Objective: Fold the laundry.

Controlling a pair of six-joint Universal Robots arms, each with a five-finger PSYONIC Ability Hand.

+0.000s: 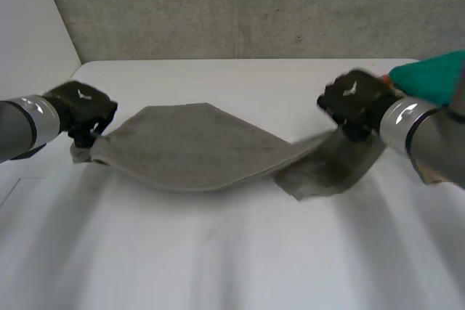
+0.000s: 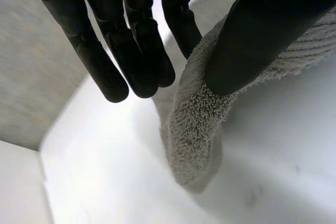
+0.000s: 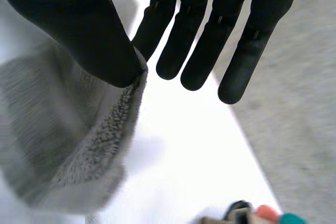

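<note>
A grey terry towel (image 1: 196, 147) hangs stretched between my two hands just above the white table (image 1: 232, 259), sagging in the middle. My left hand (image 1: 86, 110) holds its left end, with a short corner drooping below the grip. In the left wrist view the thumb of the left hand (image 2: 131, 40) pinches the towel's edge (image 2: 197, 129) against a straight finger. My right hand (image 1: 356, 103) holds the right end, where a flap hangs down to the table. In the right wrist view the right hand (image 3: 210, 35) pinches the towel (image 3: 68, 140) between its thumb and a finger.
A teal cloth (image 1: 432, 81) lies on a pile at the table's far right, close behind my right arm. Coloured ends of the piled cloths sit past the right hand's fingertips. A grey wall (image 1: 254, 5) runs along the table's far edge.
</note>
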